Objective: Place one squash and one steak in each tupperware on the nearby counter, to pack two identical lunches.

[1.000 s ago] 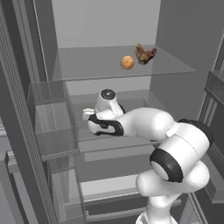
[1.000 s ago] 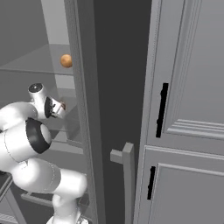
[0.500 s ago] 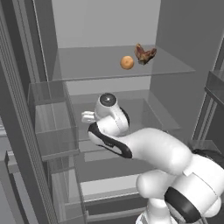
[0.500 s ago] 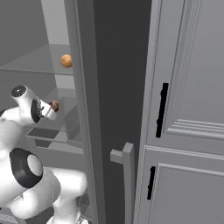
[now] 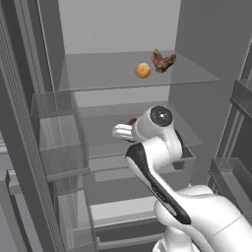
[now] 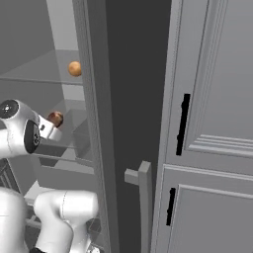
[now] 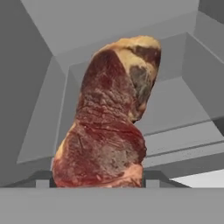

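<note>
A dark reddish-brown marbled steak chunk (image 7: 109,118) is seen clamped in the pincer (image 7: 97,177) in the hand view, while a second steak chunk (image 5: 163,60) beside a round orange squash (image 5: 142,70) on the glass fridge shelf (image 5: 98,74) is shown in the left base view.

left base view: behind the arm's left, facing forward into the open fridge shelves (image 5: 123,81).
right base view: behind its right, along the fridge door edge (image 6: 96,123).
hand view: very close on the steak (image 7: 109,127).
shared: upper shelf squash (image 5: 142,70).
</note>
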